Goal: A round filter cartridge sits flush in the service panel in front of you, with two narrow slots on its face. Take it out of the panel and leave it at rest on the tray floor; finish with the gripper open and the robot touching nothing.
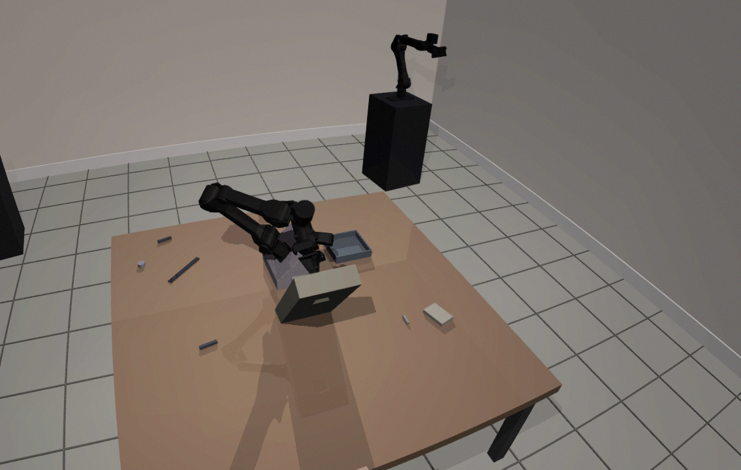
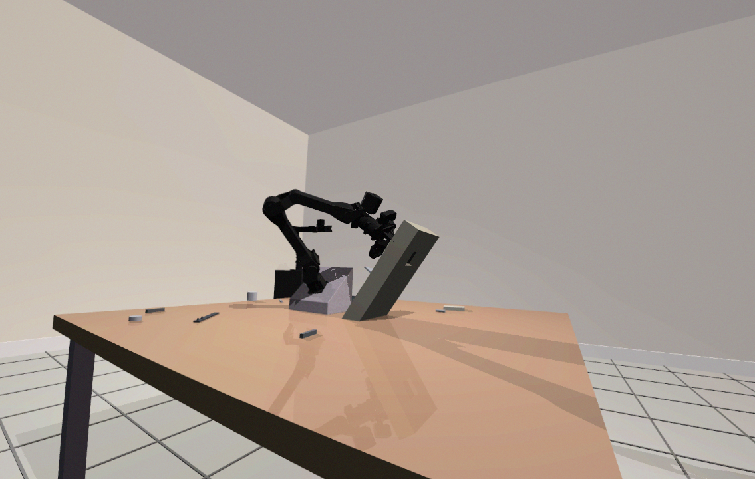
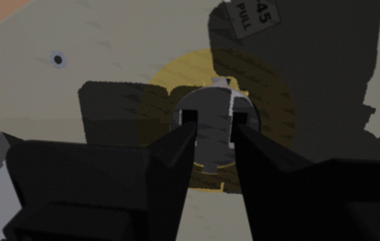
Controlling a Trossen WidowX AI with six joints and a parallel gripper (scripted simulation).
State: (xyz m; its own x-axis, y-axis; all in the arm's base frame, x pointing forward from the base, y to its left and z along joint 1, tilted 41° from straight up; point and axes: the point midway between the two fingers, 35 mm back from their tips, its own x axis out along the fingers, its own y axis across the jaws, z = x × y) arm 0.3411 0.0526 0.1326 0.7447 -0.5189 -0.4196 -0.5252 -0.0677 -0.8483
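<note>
The round grey filter cartridge [image 3: 214, 107] sits flush in the tilted olive service panel [image 3: 109, 40] [image 1: 326, 280] [image 2: 392, 279], inside a yellow ring [image 3: 190, 70]. Its two narrow dark slots lie left and right on its face. My gripper [image 3: 215, 131] [image 1: 313, 266] [image 2: 377, 253] is right at the panel face, fingers set narrowly apart, each tip at one slot. I cannot tell how deep the tips sit. Nothing is clamped between the fingers. The blue-grey tray [image 1: 351, 255] stands on the table behind and right of the panel, empty as far as I see.
A label reading PULL [image 3: 251, 15] is above the cartridge, and a screw [image 3: 57, 59] sits at the upper left of the panel. A grey wedge block [image 1: 279, 269] [image 2: 323, 291] stands by the arm's base. A long dark bar [image 1: 183, 269], small blocks [image 1: 207, 344] and a beige pad [image 1: 438, 314] lie scattered.
</note>
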